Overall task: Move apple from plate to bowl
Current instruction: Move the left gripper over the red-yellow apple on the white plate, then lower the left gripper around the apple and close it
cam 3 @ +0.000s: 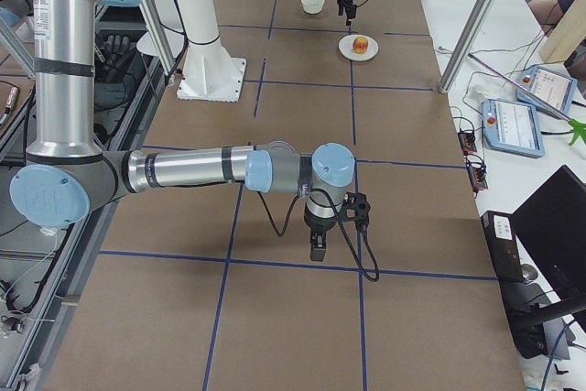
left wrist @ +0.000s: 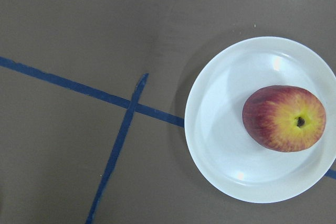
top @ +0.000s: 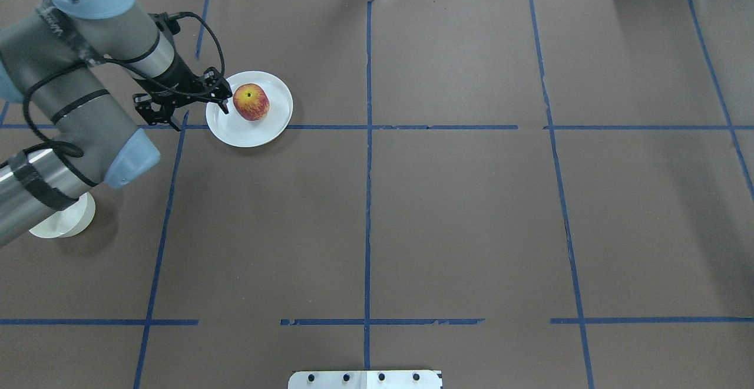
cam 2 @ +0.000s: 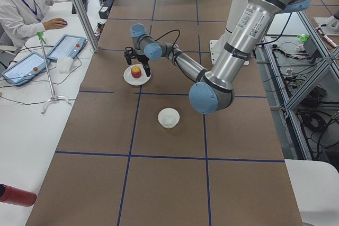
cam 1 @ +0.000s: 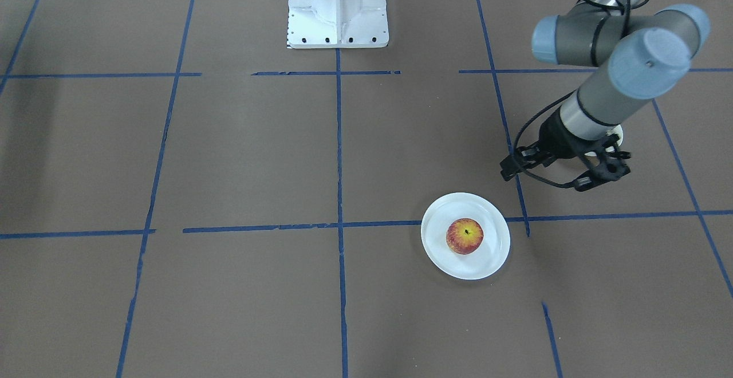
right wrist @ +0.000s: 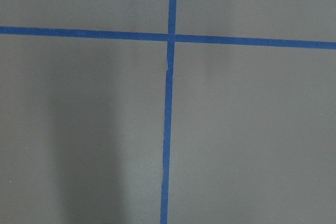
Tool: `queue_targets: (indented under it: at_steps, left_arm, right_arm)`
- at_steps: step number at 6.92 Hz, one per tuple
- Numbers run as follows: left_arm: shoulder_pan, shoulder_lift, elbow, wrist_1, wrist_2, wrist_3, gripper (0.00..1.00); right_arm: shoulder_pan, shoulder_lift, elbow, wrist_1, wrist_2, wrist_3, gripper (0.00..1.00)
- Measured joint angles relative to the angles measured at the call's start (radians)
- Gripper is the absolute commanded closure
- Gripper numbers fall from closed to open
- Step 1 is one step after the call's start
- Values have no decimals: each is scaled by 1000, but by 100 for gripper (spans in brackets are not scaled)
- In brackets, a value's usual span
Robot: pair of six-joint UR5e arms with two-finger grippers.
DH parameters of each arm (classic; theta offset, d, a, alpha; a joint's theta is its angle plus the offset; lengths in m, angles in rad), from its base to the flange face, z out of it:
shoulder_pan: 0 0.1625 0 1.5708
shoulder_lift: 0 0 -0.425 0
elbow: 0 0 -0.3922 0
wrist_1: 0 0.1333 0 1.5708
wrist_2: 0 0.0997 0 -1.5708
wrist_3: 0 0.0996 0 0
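The apple [cam 1: 464, 236] is red and yellow and lies on the white plate [cam 1: 435, 246], a little off its middle. It also shows in the overhead view [top: 251, 101] and in the left wrist view [left wrist: 283, 118] on the plate [left wrist: 210, 129]. My left gripper [cam 1: 544, 178] is open and empty. It hangs above the table just beside the plate's rim [top: 235, 135], not touching the apple. The cream-white bowl [cam 2: 168, 117] stands apart, nearer the robot, and is half hidden under my left arm in the overhead view [top: 62, 219]. My right gripper [cam 3: 316, 249] hangs over bare table far away; it is open.
The table is brown paper with blue tape lines [top: 368, 127]. The white robot base [cam 1: 338, 6] stands at the table's edge. An operator [cam 2: 21, 9] and tablets [cam 2: 66, 47] are at a side table. A red bottle [cam 2: 16, 194] lies there too.
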Motion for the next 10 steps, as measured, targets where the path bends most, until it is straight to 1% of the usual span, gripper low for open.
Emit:
queue_targets:
  at_steps: [1, 2, 5, 6, 8, 10]
  left_arm:
    - [16, -46, 70, -23, 10, -21, 0]
    - [26, -73, 113, -60, 30, -38, 0]
    - [30, -110, 190, -188, 128, -56, 0]
    - [30, -124, 220, -208, 147, -58, 0]
    - [30, -149, 256, -229, 158, -61, 0]
    - [30, -174, 320, -281, 165, -87, 0]
  right_arm:
    - [0, 0, 0, 0, 0, 0, 0]
    - [0, 0, 0, 0, 0, 0, 0]
    - [0, 0, 0, 0, 0, 0, 0]
    - [0, 0, -1, 0, 0, 0, 0]
    - [0, 0, -1, 0, 0, 0, 0]
    - [0, 0, 0, 0, 0, 0, 0]
